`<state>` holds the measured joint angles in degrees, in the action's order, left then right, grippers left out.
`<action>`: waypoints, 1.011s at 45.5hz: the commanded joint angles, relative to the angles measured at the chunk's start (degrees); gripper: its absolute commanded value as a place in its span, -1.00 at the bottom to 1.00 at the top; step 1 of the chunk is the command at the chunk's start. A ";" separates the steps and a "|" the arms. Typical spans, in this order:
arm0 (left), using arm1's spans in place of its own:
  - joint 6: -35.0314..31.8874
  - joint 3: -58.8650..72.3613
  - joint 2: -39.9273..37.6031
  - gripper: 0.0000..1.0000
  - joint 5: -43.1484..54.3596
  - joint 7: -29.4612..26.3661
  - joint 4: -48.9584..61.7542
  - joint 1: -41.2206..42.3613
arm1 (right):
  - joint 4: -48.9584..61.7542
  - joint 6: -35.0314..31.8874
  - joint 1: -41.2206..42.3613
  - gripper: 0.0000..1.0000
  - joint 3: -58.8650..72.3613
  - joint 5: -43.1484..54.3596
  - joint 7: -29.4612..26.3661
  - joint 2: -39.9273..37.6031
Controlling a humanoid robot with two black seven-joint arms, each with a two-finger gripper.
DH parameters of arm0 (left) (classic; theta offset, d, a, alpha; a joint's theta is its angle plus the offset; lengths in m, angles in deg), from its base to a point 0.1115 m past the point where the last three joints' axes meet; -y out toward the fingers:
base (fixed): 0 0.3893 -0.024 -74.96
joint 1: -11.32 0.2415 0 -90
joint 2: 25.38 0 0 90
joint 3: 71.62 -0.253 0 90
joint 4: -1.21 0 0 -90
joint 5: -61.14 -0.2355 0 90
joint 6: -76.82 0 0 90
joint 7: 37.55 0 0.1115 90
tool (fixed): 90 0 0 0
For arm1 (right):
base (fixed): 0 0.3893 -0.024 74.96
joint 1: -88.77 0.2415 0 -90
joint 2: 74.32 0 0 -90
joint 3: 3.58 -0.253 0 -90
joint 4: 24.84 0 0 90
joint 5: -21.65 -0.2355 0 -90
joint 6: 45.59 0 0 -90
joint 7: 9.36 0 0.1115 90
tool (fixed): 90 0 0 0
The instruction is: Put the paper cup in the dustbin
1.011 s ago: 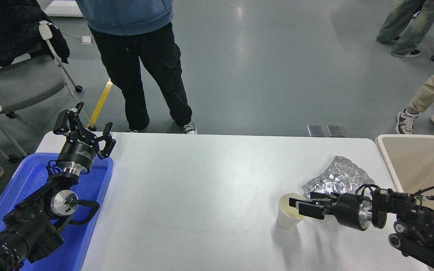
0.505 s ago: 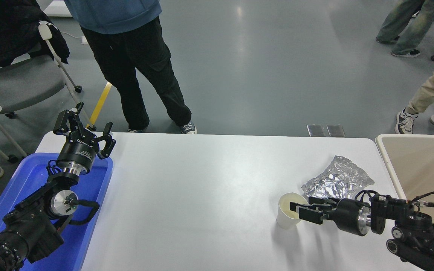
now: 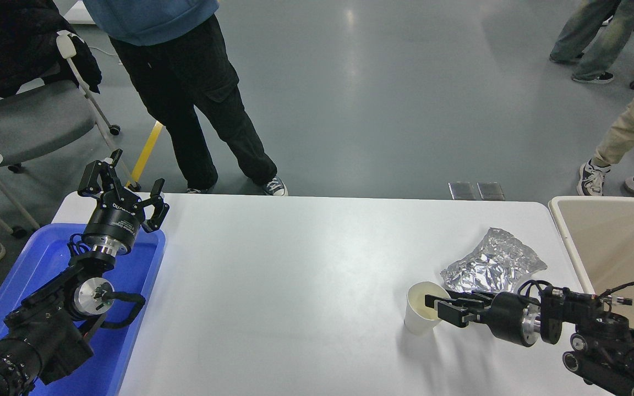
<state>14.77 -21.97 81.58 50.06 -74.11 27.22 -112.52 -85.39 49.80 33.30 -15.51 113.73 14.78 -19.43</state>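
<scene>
The paper cup (image 3: 417,323) stands upright on the white table (image 3: 295,264) at the front right, its cream inside showing. My right gripper (image 3: 437,309) reaches it from the right. Its jaws are a little apart and straddle the cup's right wall at the rim, one finger over the inside and one outside. The beige dustbin (image 3: 569,242) stands at the table's right edge, behind my right arm. My left gripper (image 3: 123,186) is parked open over the blue tray at the left.
A crumpled silver foil bag (image 3: 493,267) lies just behind the cup and the right gripper. The blue tray (image 3: 36,264) sits at the left edge. A person in black trousers (image 3: 207,110) stands at the far side; a chair (image 3: 25,121) is at the far left.
My right arm has sunk a little, with the fingers staying at the cup's rim. The cup has not moved. The person at the far side leaned left.
</scene>
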 commanded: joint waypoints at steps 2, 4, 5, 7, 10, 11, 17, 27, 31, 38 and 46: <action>0.00 0.01 0.00 1.00 0.00 0.00 0.00 0.00 | 0.25 -0.12 0.72 -1.00 1.64 0.12 0.03 -0.13; 0.00 0.01 0.00 1.00 0.00 0.00 0.00 0.00 | 0.26 -0.12 0.72 -1.00 1.64 0.12 0.03 -0.22; 0.00 0.01 0.00 1.00 0.00 0.00 0.00 0.00 | 0.26 -0.12 0.72 -1.00 1.73 0.20 0.03 -0.31; 0.00 0.01 0.00 1.00 0.00 0.00 0.00 0.00 | 0.26 -0.12 0.72 -1.00 1.64 0.20 0.03 -0.31; 0.00 0.01 0.00 1.00 0.00 0.00 0.00 0.00 | 0.25 -0.12 0.81 -1.00 1.64 0.12 0.03 -0.31; 0.00 0.01 0.00 1.00 0.00 0.00 0.00 0.00 | 0.26 -0.12 0.89 -1.00 1.64 0.03 0.03 -0.31; 0.00 -0.08 0.00 1.00 0.00 0.00 0.00 0.00 | -0.45 -0.29 1.25 -1.00 1.55 -0.67 0.11 -1.01; 0.00 0.01 0.00 1.00 0.00 0.00 0.00 0.00 | -2.64 -0.38 2.91 -1.00 1.38 -1.12 1.87 -5.66; 0.00 0.01 0.00 1.00 0.00 0.00 0.00 0.00 | -4.84 -0.56 3.79 -1.00 1.46 -2.25 2.22 -8.47; 0.00 0.00 0.00 1.00 0.00 0.00 0.00 0.00 | -10.81 -1.96 5.64 -1.00 1.64 -6.38 2.40 -15.15; 0.00 0.01 0.00 1.00 0.00 0.00 0.00 0.00 | -19.85 -3.90 8.88 -1.00 1.55 -8.58 2.66 -24.72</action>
<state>14.77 -21.97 81.59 50.06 -74.11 27.22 -112.52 -96.13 47.71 38.90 -13.95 108.21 17.06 -34.11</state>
